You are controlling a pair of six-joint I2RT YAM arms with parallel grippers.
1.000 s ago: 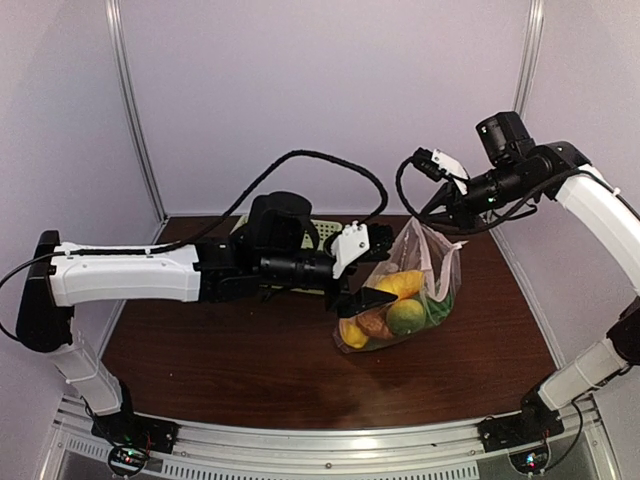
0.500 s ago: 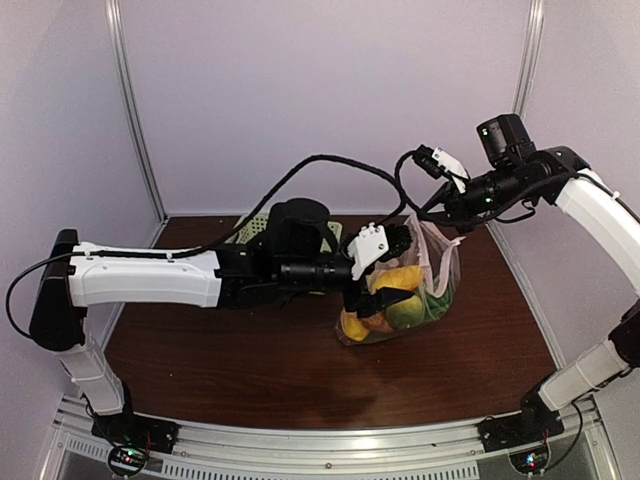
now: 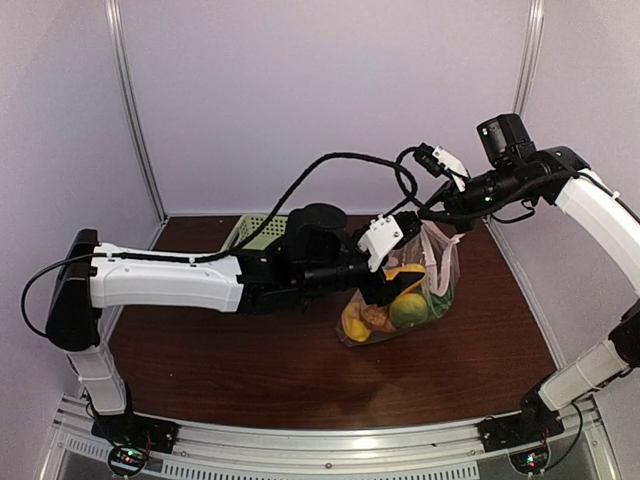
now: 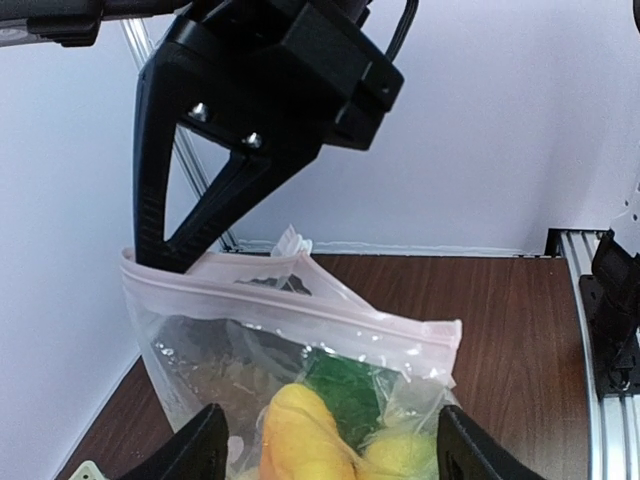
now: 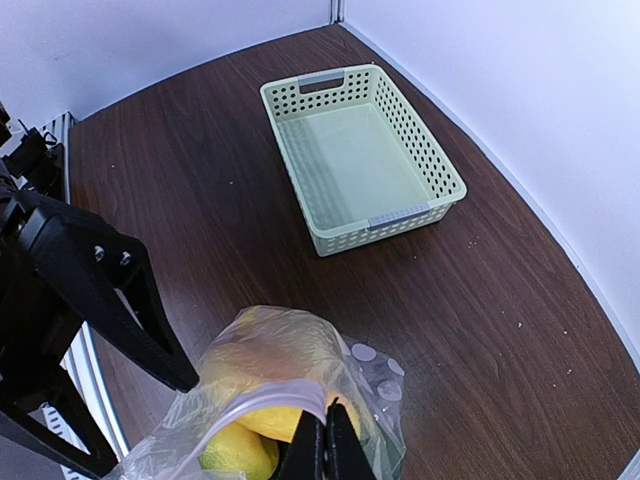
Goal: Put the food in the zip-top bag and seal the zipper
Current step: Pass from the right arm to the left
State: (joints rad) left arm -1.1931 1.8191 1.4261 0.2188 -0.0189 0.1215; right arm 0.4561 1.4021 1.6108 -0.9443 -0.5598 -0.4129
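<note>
The zip-top bag (image 3: 438, 262) hangs upright over the table with its bottom resting on it. Inside are the food pieces: yellow ones (image 3: 354, 327), a yellow-green round one (image 3: 408, 312) and a dark green piece (image 4: 345, 385). My right gripper (image 3: 434, 212) is shut on the bag's top edge and holds it up; the pinch shows in the right wrist view (image 5: 325, 440). The pinkish zipper (image 4: 300, 312) runs along the mouth. My left gripper (image 3: 395, 272) is open, its fingers on either side of the bag's upper front (image 4: 330, 425), not closed on it.
The pale green basket (image 3: 255, 232) sits empty at the back left of the brown table, and shows in the right wrist view (image 5: 360, 155). The left arm stretches across the table's middle. White walls close in the back and sides.
My left arm has reached further right and forward, bringing its open gripper up against the bag and uncovering the basket. The right gripper still holds the bag's top.
</note>
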